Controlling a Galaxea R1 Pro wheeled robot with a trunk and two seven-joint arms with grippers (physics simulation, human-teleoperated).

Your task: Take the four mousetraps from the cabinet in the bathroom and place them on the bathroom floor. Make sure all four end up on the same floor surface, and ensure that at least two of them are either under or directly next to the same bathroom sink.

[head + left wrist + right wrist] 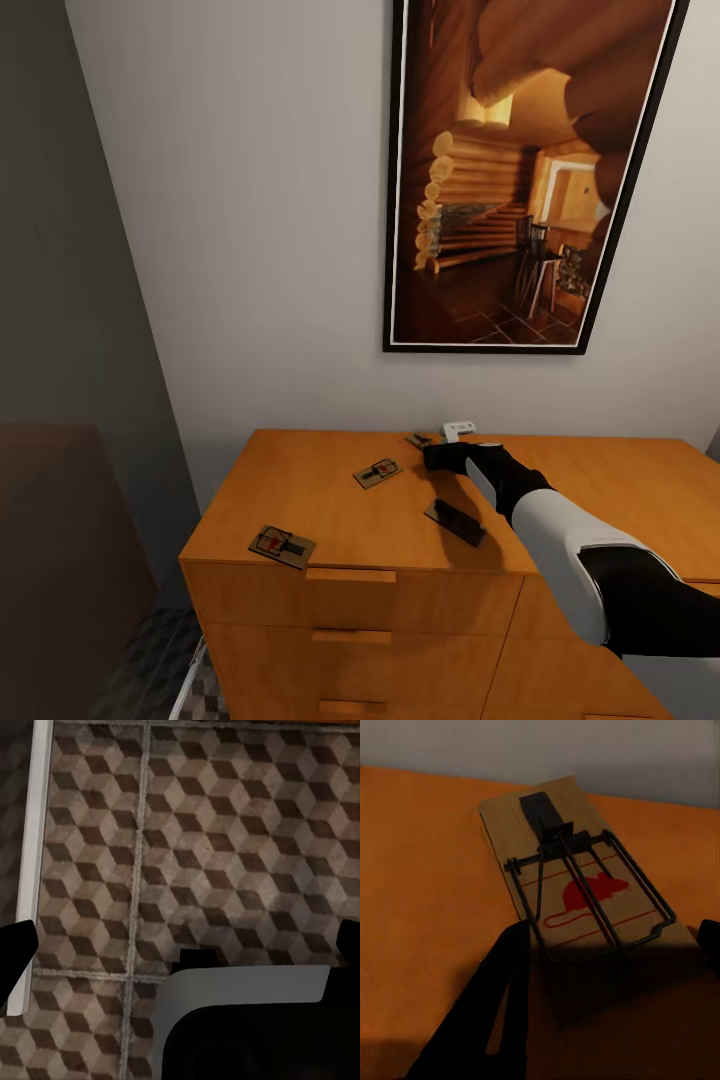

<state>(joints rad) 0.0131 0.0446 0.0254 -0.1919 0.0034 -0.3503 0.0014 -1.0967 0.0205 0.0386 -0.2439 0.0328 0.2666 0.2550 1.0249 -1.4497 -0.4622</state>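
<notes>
The cabinet stands against a pale wall under a framed picture of a log interior, with a grey wall to its side; its flat orange-brown top is smooth and its drawer fronts carry slim wooden handles. Low beside the cabinet a strip of the floor shows, and the left wrist view looks straight down on those cube-patterned tiles with pale grout and a white edge along one side. Four traps lie on the top: one at the front corner, one mid-top, one dark beside the right arm, and one near the back wall just ahead of the right gripper. A small white object sits by the wall. In the right wrist view that trap lies flat between the fingers, which stand apart. The left fingers also stand apart above the tiles.
</notes>
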